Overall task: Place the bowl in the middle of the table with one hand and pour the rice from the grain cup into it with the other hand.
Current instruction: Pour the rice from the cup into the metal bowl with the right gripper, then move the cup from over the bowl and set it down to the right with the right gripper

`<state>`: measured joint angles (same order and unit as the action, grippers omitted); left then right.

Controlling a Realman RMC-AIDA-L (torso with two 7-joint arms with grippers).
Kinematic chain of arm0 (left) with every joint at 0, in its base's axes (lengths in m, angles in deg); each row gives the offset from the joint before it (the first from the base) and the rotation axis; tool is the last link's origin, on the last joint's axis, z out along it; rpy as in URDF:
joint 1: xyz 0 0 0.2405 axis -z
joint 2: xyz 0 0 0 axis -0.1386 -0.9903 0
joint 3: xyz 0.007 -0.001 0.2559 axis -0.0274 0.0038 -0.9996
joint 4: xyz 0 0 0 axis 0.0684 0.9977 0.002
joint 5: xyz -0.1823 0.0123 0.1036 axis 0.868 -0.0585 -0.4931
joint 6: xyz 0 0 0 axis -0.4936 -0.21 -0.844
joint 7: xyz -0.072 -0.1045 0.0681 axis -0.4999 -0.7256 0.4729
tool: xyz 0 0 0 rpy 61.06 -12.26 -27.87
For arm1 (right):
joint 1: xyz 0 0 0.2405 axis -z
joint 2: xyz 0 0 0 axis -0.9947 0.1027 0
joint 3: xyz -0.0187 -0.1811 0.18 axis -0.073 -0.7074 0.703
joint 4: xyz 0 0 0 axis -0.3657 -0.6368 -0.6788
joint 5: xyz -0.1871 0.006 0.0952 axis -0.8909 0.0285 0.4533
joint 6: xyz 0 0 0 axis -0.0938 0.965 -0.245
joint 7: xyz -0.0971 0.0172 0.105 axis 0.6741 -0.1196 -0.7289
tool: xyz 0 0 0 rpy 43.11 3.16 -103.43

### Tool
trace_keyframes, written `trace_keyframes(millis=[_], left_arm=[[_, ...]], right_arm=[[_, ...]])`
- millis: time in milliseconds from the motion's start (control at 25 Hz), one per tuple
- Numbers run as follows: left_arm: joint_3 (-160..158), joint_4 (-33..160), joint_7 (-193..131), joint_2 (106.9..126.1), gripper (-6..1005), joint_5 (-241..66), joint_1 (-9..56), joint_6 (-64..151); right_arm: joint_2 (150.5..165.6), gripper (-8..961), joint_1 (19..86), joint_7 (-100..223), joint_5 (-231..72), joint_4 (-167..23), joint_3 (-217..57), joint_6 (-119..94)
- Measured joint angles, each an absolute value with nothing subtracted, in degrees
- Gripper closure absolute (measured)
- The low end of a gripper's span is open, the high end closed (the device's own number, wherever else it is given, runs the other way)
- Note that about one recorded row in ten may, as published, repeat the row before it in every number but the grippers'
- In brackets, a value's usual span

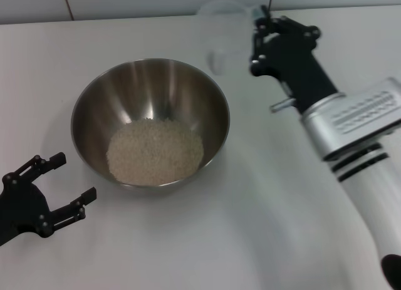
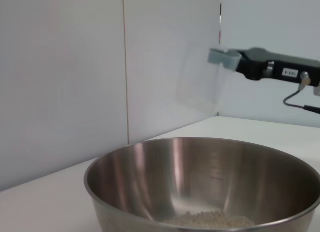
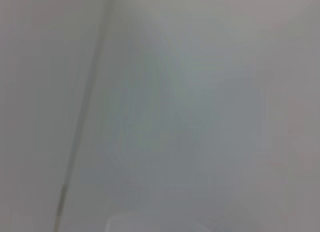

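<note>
Two pincers, right pincer [image 1: 262, 28] pinching grain cup [image 1: 223, 36], left pincer [image 1: 70, 183] spread beside bowl [image 1: 94, 96]

Bowl [image 1: 150, 121] blocks table [image 1: 263, 227] centre; bare surface right and front; left tool [image 1: 59, 193] beside rim.

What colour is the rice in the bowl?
Off-white, slightly beige; the rice shows best in the head view.

A small white label [image 2: 290, 71] with dark marks is seen on the black right gripper [image 2: 225, 59] in the left wrist view. The marks are too small to be read. No other words or numbers can be read.
</note>
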<state>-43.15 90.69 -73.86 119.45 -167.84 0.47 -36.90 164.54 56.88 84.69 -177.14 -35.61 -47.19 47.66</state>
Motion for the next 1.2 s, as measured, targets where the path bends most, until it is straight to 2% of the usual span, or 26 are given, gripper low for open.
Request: trace_keyframes(millis=[400, 1200], left_arm=[[-43.14, 90.64, -73.71, 119.44, 131, -167.84, 0.51, -36.95], [-43.15, 90.27, -73.62, 119.51, 131, -167.84, 0.91, -36.98]], right_arm=[[164.98, 920, 56.89, 69.73, -176.65, -48.59, -46.95, 45.18], [164.95, 894, 52.27, 69.55, -179.80, -50.79, -47.96, 28.80]])
